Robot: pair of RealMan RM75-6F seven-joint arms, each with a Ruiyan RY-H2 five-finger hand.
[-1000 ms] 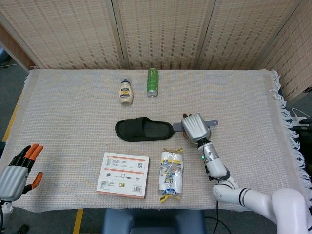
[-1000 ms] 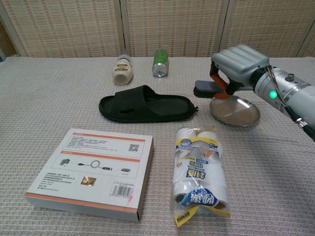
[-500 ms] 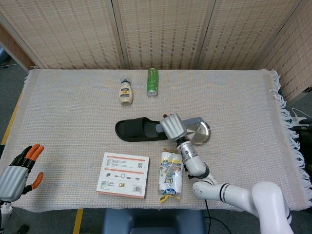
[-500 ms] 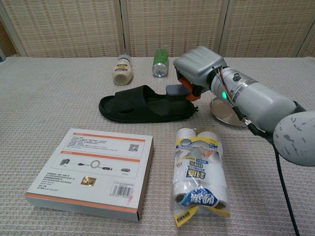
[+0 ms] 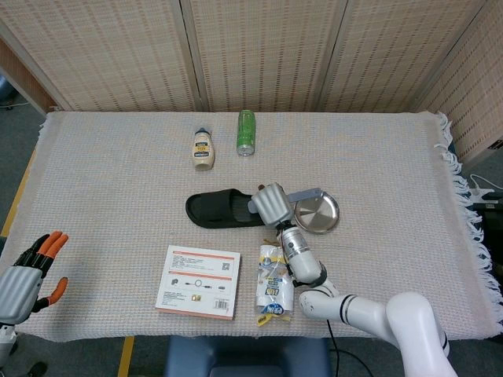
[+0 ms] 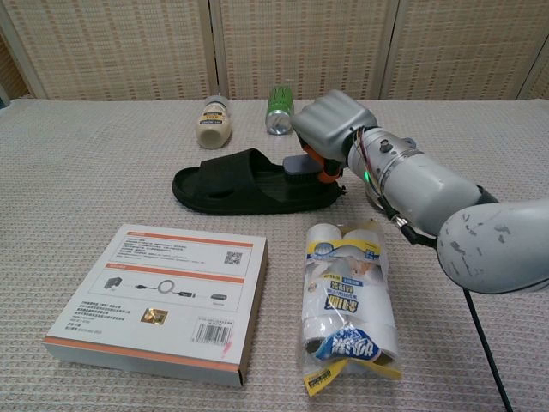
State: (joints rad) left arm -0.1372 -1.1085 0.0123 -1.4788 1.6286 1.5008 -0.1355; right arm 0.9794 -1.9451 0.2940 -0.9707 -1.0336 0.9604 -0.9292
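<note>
My left robot hand (image 5: 23, 279) hung off the surface's (image 5: 102, 181) near-left edge, fingers spread, holding nothing. My right robot hand (image 6: 330, 124) gripped a dark brush (image 6: 302, 165) with a grey handle (image 5: 305, 194), its head over the heel of the black slipper (image 6: 249, 183), the steel plate (image 5: 316, 214) just beside it.

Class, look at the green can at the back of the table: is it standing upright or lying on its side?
Lying on its side. The green can shows its full length on the cloth, its round end facing the chest camera.
</note>
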